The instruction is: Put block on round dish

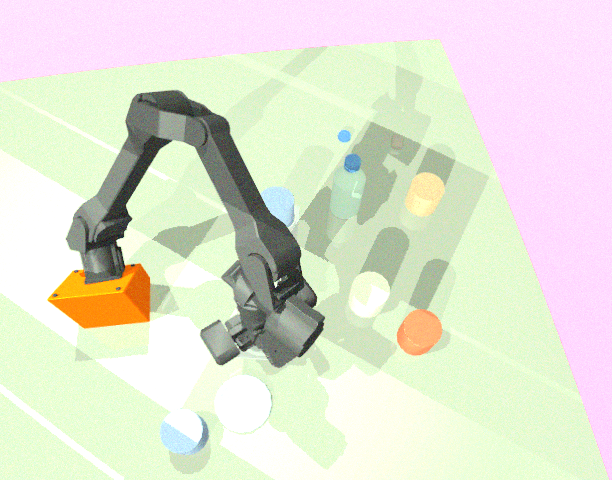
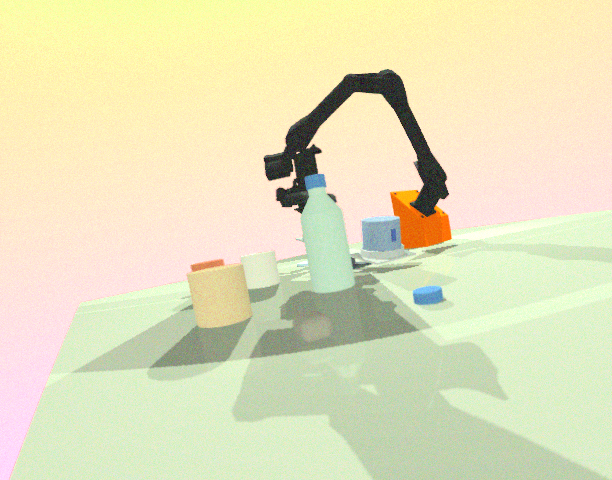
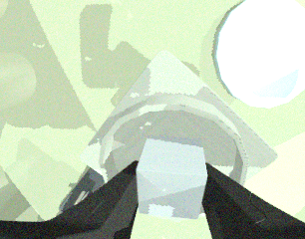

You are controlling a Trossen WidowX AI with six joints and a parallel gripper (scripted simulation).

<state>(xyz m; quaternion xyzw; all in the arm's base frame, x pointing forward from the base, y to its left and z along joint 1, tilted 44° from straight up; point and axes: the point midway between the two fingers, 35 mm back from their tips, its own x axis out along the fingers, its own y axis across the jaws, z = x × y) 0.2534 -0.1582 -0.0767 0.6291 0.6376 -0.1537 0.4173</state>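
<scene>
A pale blue-grey block (image 3: 171, 161) is between my fingers, inside the raised ring of the near balance pan (image 3: 163, 67). My gripper (image 3: 169, 168) points down and is shut on the block. Its fingertips are hidden in the top and exterior views. Whether the block touches the pan is unclear. One blue cup (image 1: 279, 207) (image 2: 380, 235) stands on the far end of the balance. Another blue cup (image 1: 184, 432) stands on the table, left of the white round dish (image 1: 242, 404) (image 3: 264, 52). No cup is above the dish.
A green bottle (image 1: 347, 193) (image 2: 327, 242) with a blue top, a loose blue cap (image 1: 344, 135) (image 2: 427, 295), a tan cylinder (image 1: 424, 195) (image 2: 219, 296), a white cylinder (image 1: 369, 294) (image 2: 260, 269), an orange-red cylinder (image 1: 419, 332) and a small lump (image 1: 396, 141) (image 2: 315, 326) stand or lie around.
</scene>
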